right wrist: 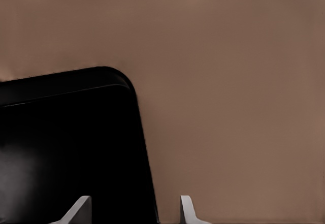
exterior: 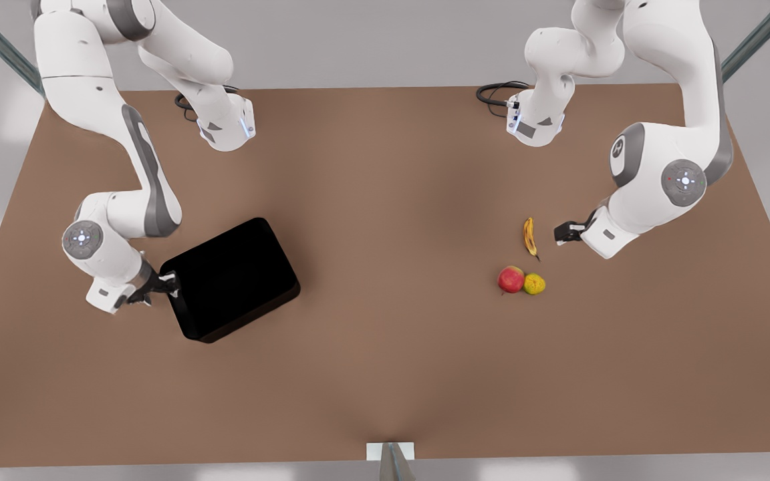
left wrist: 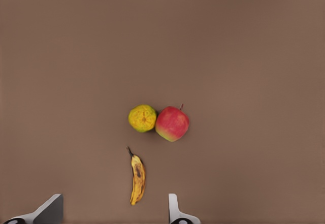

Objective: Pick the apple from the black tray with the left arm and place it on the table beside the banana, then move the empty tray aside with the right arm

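Table [exterior: 385, 374]: flat brown top with a pale grey border. Black tray [exterior: 228, 279]: glossy, rounded corners, lying skewed on the table toward the front view's left, nothing seen in it. Apple [exterior: 510, 279]: red, resting on the table toward the front view's right, touching a yellow-green fruit [exterior: 535, 284] on its side. Banana [exterior: 530, 236]: slim, yellow with brown marks, lying on the table just beside the two round fruits, apart from both. Left gripper [exterior: 561, 233]: at the front view's right, near the banana, fingers spread with nothing between them; its wrist view shows the banana [left wrist: 137, 177], the apple [left wrist: 172, 123] and the yellow-green fruit [left wrist: 142, 118] on the table beyond the two fingertips [left wrist: 175, 208]. Right gripper [exterior: 170, 284]: at the front view's left, at the tray's edge, fingers spread, one on each side of the tray's rim [right wrist: 144, 153] in its wrist view; whether they press the rim cannot be told.
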